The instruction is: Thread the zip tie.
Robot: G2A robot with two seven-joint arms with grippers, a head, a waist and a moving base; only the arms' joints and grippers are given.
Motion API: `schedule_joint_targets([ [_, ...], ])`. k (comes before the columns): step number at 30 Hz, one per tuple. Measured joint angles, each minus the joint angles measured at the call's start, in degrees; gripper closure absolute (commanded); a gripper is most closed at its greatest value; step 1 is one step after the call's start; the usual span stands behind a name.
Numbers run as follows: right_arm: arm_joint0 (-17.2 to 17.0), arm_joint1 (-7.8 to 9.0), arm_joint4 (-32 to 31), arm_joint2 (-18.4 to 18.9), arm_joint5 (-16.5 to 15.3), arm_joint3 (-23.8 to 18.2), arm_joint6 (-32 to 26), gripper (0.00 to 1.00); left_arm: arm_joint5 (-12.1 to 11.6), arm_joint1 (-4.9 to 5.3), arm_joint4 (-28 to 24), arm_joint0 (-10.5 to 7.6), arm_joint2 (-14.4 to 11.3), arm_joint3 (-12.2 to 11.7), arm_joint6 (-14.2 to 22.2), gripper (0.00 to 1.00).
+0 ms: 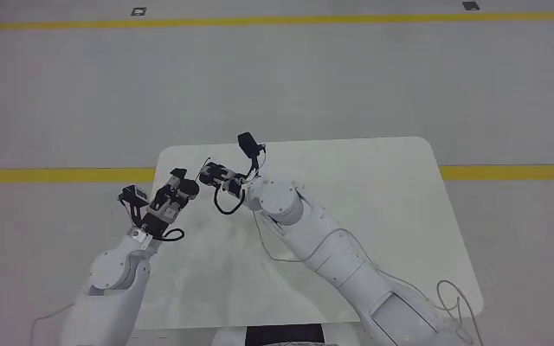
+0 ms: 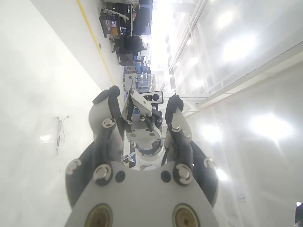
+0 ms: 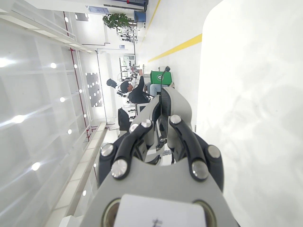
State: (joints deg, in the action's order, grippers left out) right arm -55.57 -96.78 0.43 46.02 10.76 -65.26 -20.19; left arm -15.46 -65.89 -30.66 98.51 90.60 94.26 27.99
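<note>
Zip tie between pressed jaws of right gripper; left gripper wide-spread

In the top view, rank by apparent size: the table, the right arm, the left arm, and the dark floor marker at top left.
Table, largest.
Right arm, then left arm, though both sit nearer the camera, so unsure.
Dark floor marker, smallest.

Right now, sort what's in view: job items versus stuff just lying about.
Job: zip tie; right end effector, shut on it; left end effector, open.
Lying about: thin pale strips on the table.
</note>
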Motion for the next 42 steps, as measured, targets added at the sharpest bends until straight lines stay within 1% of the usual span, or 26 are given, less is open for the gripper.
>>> schedule_joint_targets([
  [6, 0.1, -0.27, 0.1, -0.1, -0.5, 0.2, 0.1, 1.00, 0.2, 0.03, 0.1, 0.04, 0.0, -0.2, 0.3, 0.67],
  [9, 0.2, -0.38, 0.0, -0.2, -0.7, 0.3, 0.1, 1.00, 0.3, 0.04, 0.2, 0.02, 0.0, -0.2, 0.3, 0.76],
  [13, 0.3, -0.52, -0.3, -0.4, -0.8, 0.6, 0.0, 1.00, 0.1, 0.04, 0.4, 0.02, 0.0, -0.2, 0.2, 0.81],
  [18, 0.2, -0.63, -0.7, -0.5, -0.8, 0.9, 0.0, 1.00, 0.1, 0.04, 0.6, 0.02, -0.1, -0.4, 0.2, 0.81],
  [24, 0.1, -0.74, -1.1, -0.4, -0.9, 0.9, 0.1, 1.00, 0.2, 0.06, 0.8, 0.01, -0.1, -0.5, 0.2, 0.84],
  [26, 0.0, -0.77, -1.2, -0.4, -1.0, 0.9, 0.1, 1.00, 0.3, 0.08, 0.9, 0.02, 0.0, -0.5, 0.2, 0.87],
  [28, -0.1, -0.79, -1.4, -0.4, -1.0, 0.7, 0.1, 1.00, 0.3, 0.08, 0.9, 0.06, 0.0, -0.5, 0.3, 0.88],
  [29, -0.1, -0.80, -1.5, -0.4, -1.1, 0.7, 0.1, 1.00, 0.3, 0.09, 0.9, 0.08, 0.0, -0.5, 0.3, 0.90],
  [31, -0.2, -0.82, -1.7, -0.4, -1.0, 0.5, 0.0, 1.00, 0.3, 0.09, 1.0, 0.16, 0.0, -0.5, 0.3, 1.00],
  [41, -0.5, -0.86, -2.8, -0.3, -0.6, -0.2, -0.2, 1.00, 0.3, 0.13, 1.0, 0.50, 0.1, -0.5, 0.4, 1.00],
  [42, -0.5, -0.86, -3.0, -0.3, -0.5, -0.2, -0.2, 0.87, 0.2, 0.13, 1.0, 0.53, 0.2, -0.5, 0.4, 1.00],
])
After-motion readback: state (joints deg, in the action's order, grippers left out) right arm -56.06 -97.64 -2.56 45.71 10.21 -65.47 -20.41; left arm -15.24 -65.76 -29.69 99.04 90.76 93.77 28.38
